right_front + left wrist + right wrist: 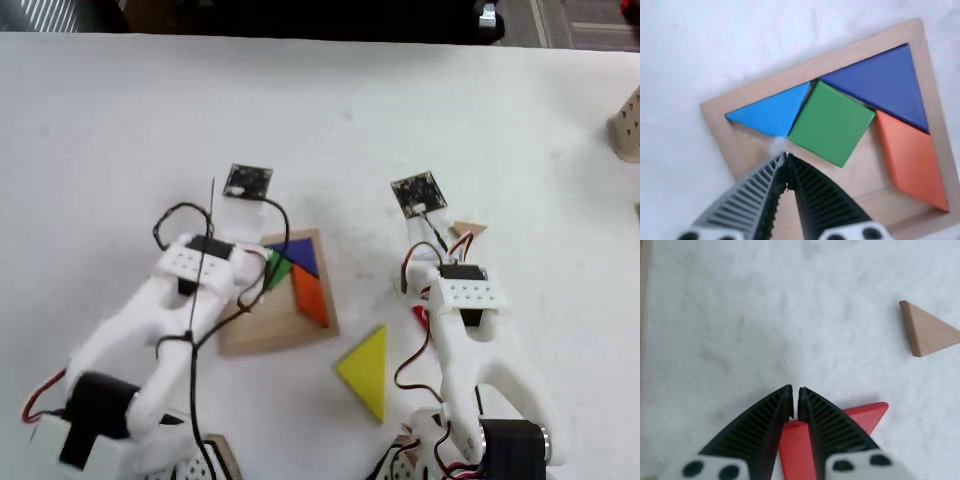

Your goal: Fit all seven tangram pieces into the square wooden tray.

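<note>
1. The square wooden tray (810, 70) is lying flat on the white counter (120, 120), directly beneath the left end effector (786, 161). It is holding four pieces: a light blue triangle (771, 111), a green square (832, 122), a large dark blue triangle (882, 82) and an orange parallelogram (912, 160).
2. The left end effector is hanging with its fingers pressed together and gripping nothing. Its tips are sitting over bare tray floor, just short of the spot where the light blue triangle and the green square are meeting.
3. A yellow triangle (368, 372) is resting on the counter outside the tray, between the two arms.
4. The right end effector (794, 392) is poised with its fingers closed to a sliver and holding nothing, over a red piece (866, 416) that is lying flat beneath it.
5. A small unpainted wooden triangle (927, 330) is sitting beyond the right end effector, on the side facing away from the tray.
</note>
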Controlling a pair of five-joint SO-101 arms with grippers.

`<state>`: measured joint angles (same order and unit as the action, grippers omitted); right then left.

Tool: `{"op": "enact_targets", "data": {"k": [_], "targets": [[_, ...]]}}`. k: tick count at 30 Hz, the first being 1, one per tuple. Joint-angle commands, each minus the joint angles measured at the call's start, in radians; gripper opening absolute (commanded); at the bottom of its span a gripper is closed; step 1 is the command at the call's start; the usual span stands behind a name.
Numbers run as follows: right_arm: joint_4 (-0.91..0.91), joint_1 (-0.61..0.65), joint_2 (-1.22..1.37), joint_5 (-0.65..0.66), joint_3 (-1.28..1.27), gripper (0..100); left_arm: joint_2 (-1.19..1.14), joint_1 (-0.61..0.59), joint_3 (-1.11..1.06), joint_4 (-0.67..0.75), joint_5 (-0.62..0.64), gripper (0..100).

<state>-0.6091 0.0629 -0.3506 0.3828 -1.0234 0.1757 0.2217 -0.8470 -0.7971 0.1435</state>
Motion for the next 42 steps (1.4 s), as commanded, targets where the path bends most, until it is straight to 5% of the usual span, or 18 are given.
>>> {"op": "enact_targets", "data": {"k": [1,4,13,24,31,42], "targets": [[-0.008,-0.005,-0.021,0.014,0.038,2.5,0.193,-0.074,-0.023,-0.011,-0.118,2],[-0.01,-0.005,-0.021,0.008,0.038,2.5,0.297,-0.183,-0.084,0.103,-0.204,2],[-0.059,-0.005,-0.031,0.006,0.043,2.5,0.334,-0.41,-0.068,0.216,-0.015,2],[-0.415,-0.064,-0.166,-0.017,0.227,2.6,0.208,-0.438,-0.023,0.31,-0.011,2],[-0.355,-0.14,-0.14,-0.092,0.273,19.7,-0.13,-0.495,0.299,0.1,-0.011,2],[-0.297,-0.139,0.355,-0.133,0.649,19.5,-0.246,-0.507,0.437,-0.023,-0.012,2]]}}
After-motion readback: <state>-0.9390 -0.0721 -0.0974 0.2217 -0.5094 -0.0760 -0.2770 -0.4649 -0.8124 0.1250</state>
